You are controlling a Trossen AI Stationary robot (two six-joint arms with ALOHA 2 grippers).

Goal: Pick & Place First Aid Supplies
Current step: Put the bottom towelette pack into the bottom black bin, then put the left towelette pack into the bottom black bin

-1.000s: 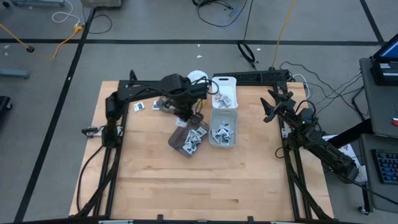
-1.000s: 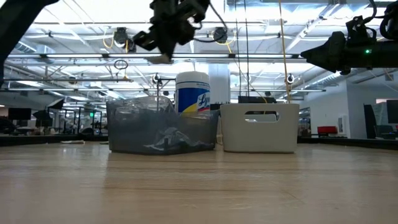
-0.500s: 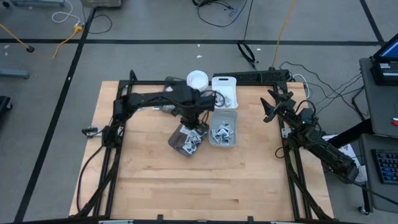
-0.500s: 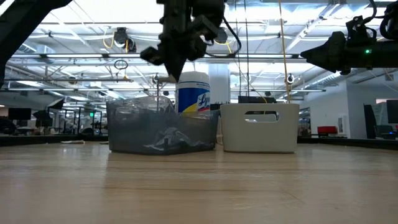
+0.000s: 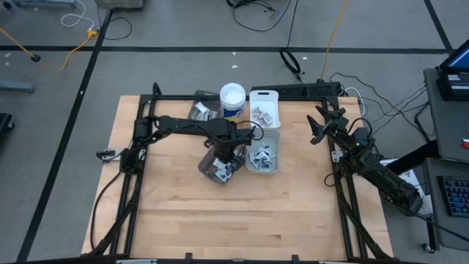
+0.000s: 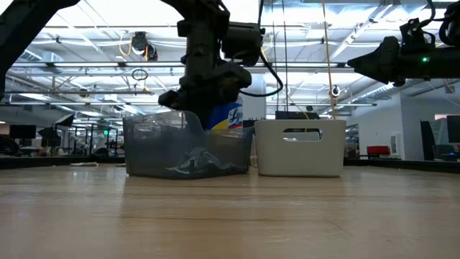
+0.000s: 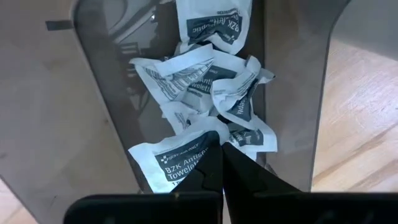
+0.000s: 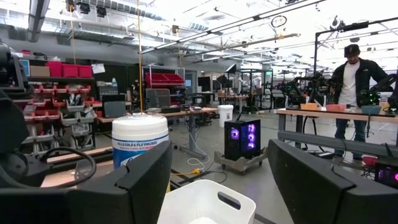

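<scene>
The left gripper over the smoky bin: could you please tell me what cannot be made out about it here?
- High view: the left gripper is hidden by its own arm above the smoky bin.
- Left wrist view: its shut fingertips cover part of a white packet; whether they pinch it is unclear.
- Low view: the bin's tinted wall blurs the packets inside.

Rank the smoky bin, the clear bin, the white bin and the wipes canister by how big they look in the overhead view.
1. Clear bin and smoky bin: look about alike, and the left arm covers part of the smoky one, so no ranking.
2. White bin: slightly smaller.
3. Wipes canister: smallest; its round top and part of its side show.
</scene>
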